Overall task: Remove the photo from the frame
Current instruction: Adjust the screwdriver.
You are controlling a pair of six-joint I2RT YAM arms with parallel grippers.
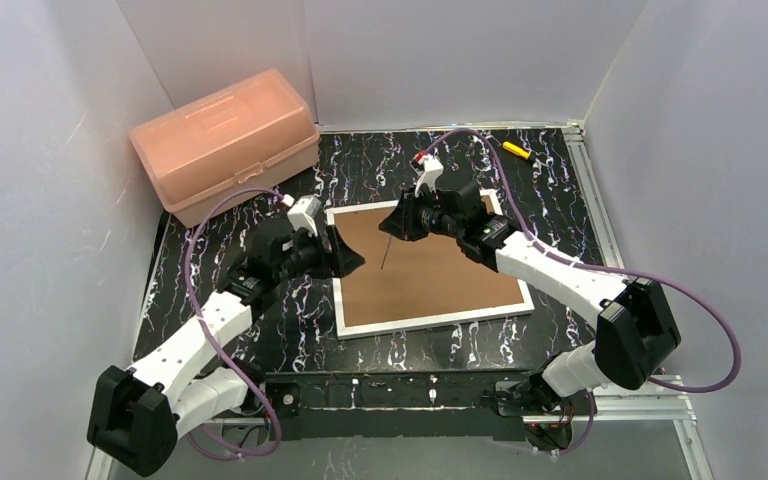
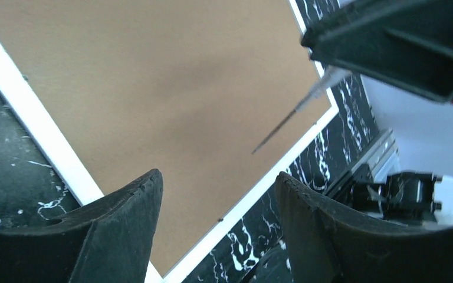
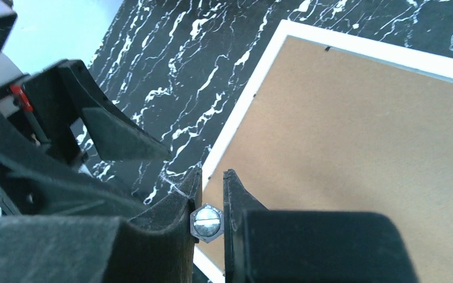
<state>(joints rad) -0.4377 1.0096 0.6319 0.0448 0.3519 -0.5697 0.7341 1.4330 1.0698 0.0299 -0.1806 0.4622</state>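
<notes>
Clamped right hand (image 3: pixel 212 178) on a thin tool (image 2: pixel 289 118) above the frame (image 1: pixel 440 280). Held left hand (image 2: pixel 218 178) apart at its edge.

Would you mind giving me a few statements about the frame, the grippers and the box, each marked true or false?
1. The frame lies back up, its brown backing showing. True.
2. The left gripper is clamped on the frame. False: its jaws stand open near the frame's left edge.
3. The right gripper holds a thin pointed tool. True.
4. The pink box rests on the frame. False: it stands apart from it, at the far left.
</notes>
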